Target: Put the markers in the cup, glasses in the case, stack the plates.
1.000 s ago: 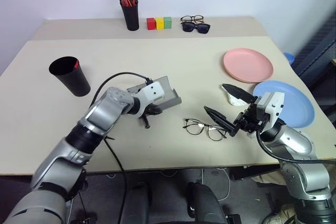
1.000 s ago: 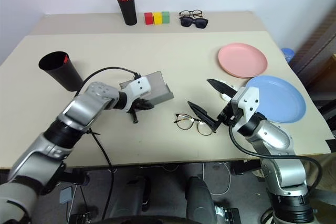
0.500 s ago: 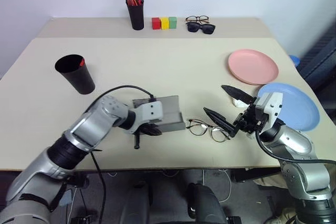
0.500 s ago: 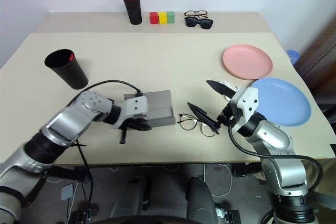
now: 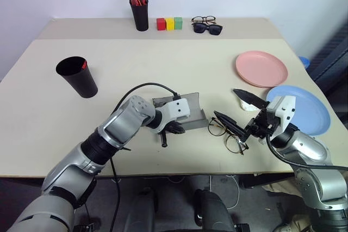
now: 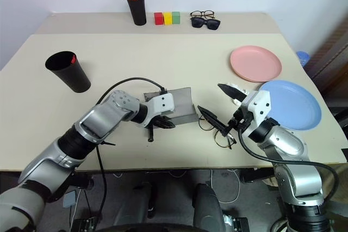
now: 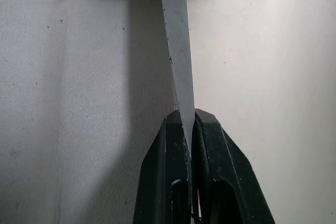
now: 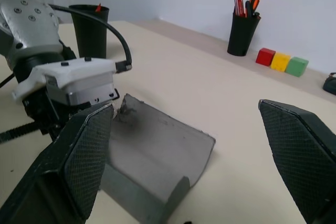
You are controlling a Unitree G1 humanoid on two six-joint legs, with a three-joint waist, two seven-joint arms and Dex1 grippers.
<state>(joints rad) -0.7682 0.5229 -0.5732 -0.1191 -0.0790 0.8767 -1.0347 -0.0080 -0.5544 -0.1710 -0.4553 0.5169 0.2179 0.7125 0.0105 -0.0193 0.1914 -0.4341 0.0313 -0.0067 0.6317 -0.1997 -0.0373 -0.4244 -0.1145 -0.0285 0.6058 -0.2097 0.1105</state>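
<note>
Grey case point(image 5: 187, 113) pinched in left claw point(image 5: 173, 127); glasses point(image 5: 227, 135) beneath wide-open right claw point(image 5: 237, 112).

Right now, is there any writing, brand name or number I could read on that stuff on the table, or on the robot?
None. No readable words, numbers or logos on the cup, the case, the plates, the coloured blocks or the pen holder.
</note>
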